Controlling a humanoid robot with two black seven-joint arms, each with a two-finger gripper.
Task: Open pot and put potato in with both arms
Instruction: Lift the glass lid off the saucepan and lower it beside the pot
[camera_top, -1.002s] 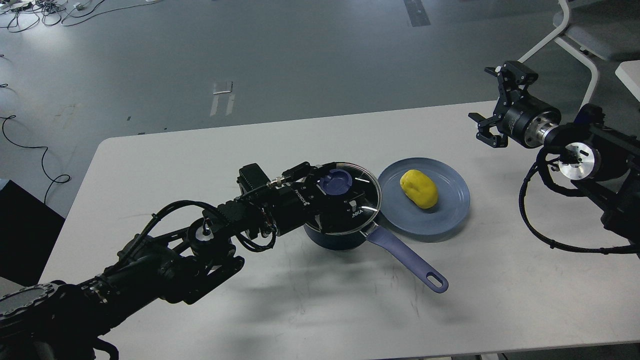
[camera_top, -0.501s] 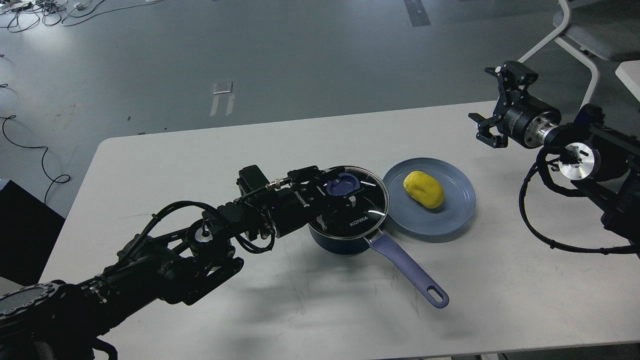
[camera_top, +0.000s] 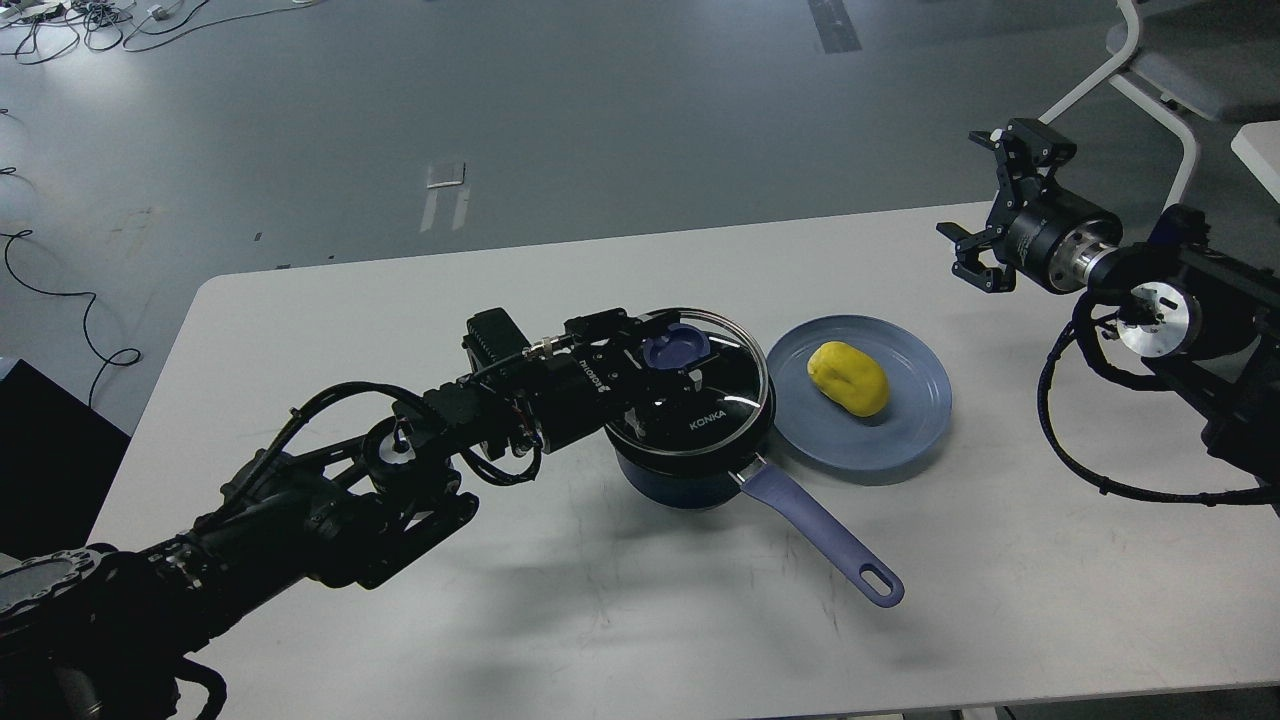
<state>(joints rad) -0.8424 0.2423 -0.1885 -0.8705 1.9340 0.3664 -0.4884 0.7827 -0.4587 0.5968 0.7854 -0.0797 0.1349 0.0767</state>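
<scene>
The navy pot (camera_top: 690, 487) stands mid-table, its periwinkle handle (camera_top: 820, 535) pointing to the front right. My left gripper (camera_top: 672, 352) is shut on the blue knob (camera_top: 676, 346) of the glass KONKA lid (camera_top: 718, 412). It holds the lid slightly raised and tilted over the pot's rim. The yellow potato (camera_top: 848, 378) lies on a light-blue plate (camera_top: 900, 445) that touches the pot's right side. My right gripper (camera_top: 985, 205) hovers open and empty above the table's far right, well apart from the potato.
The white table (camera_top: 350, 330) ends close behind the pot and at the front. A white chair (camera_top: 1170, 70) stands behind the right arm. A black box (camera_top: 45, 450) sits off the table's left edge. Cables lie on the floor at far left.
The lid lay flat on the pot one second ago, and is now lifted a little up and left. Pot and plate have slid slightly right. The right arm has barely moved.
</scene>
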